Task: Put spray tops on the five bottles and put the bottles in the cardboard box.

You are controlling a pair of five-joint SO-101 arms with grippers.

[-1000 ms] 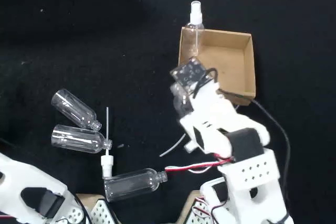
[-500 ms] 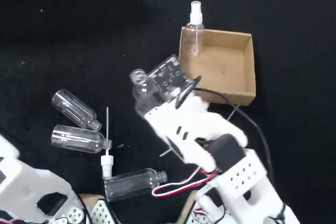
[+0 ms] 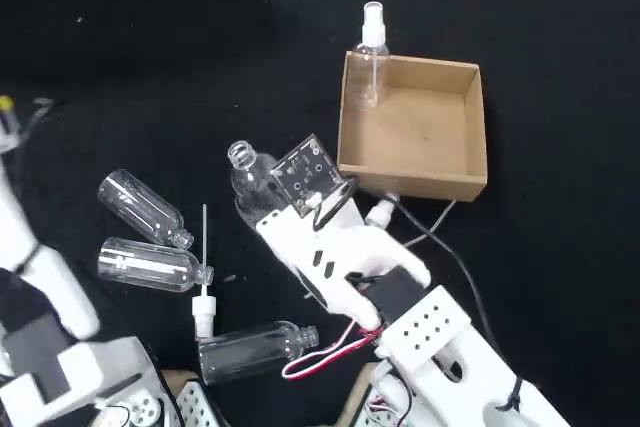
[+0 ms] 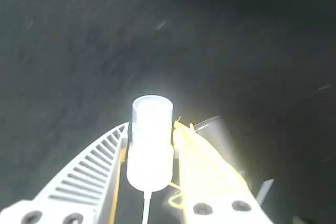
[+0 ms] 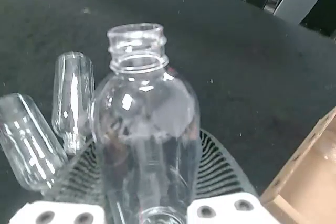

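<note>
My right gripper (image 3: 262,195) is shut on a clear open-necked bottle (image 3: 246,175), held upright left of the cardboard box (image 3: 470,132). The right wrist view has this bottle (image 5: 144,124) standing between the fingers (image 5: 218,174). My left gripper (image 4: 152,128) is shut on a white spray top (image 4: 150,140) whose thin tube hangs down; the left arm (image 3: 25,247) rises at the table's left edge. One bottle with a spray top (image 3: 370,57) stands in the box's far left corner. Three open bottles (image 3: 145,209), (image 3: 152,265), (image 3: 255,349) lie at the front left.
A loose spray top (image 3: 204,309) with its tube lies between the lying bottles. Another spray top (image 3: 381,212) lies by the box's near wall. A black cloth (image 3: 150,67) covers the table. Both arm bases stand at the front edge.
My right arm has swung left, away from the box, carrying the open bottle. The left arm has lifted from the front left corner up along the left edge.
</note>
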